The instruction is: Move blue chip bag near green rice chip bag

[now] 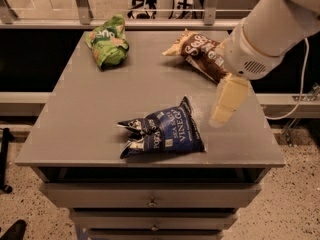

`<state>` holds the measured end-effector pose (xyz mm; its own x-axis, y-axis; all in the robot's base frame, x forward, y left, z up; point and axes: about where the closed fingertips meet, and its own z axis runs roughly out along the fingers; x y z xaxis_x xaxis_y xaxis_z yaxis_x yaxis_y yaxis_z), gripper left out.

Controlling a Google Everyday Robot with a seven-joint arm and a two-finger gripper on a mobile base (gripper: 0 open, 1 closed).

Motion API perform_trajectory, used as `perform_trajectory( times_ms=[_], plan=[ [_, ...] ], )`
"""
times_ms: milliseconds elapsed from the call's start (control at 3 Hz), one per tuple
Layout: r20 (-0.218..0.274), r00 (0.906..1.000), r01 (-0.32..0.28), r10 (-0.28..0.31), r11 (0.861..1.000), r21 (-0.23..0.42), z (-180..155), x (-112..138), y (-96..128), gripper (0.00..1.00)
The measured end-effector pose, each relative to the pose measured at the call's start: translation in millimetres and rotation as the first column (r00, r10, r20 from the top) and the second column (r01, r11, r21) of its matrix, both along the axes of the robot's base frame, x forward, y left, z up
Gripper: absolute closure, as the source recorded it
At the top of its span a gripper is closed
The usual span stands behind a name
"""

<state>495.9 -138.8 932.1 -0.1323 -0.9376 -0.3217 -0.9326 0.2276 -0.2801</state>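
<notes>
The blue chip bag [162, 134] is lying flat near the front edge of the grey table [85, 129], a little right of centre, its crumpled end pointing left and its white lettering facing up. Nothing is touching it. The green rice chip bag [107, 46] is sitting well apart from it, up in the far left corner of the tabletop. Over in the far right corner a brown and yellow bag [197, 54] is resting at an angle, partly hidden behind the robot's white arm [270, 29]. The arm is reaching in from the upper right, and the pale gripper [220, 116] is hanging tip-down over the right side of the table, just beside the blue bag's right end and apart from it. It is carrying nothing that shows, and whether it is spread or closed cannot be told from this angle. Below the tabletop, drawers [150, 201] are showing at the front.
</notes>
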Motion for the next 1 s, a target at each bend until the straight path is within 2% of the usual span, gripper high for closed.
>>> perform_trajectory(
  times_ms=[333,667,1000],
  plan=[
    [-0.030,0.9983,-0.048,0.051,0.994,0.098,-28.9,7.8,50.1,0.00],
    [-0.052,0.9959,-0.066,0.074,0.989,0.135,-38.8,3.3,69.1,0.00],
    [-0.101,0.9907,-0.072,0.092,0.979,0.189,-50.9,-12.6,88.3,0.00]
  ],
)
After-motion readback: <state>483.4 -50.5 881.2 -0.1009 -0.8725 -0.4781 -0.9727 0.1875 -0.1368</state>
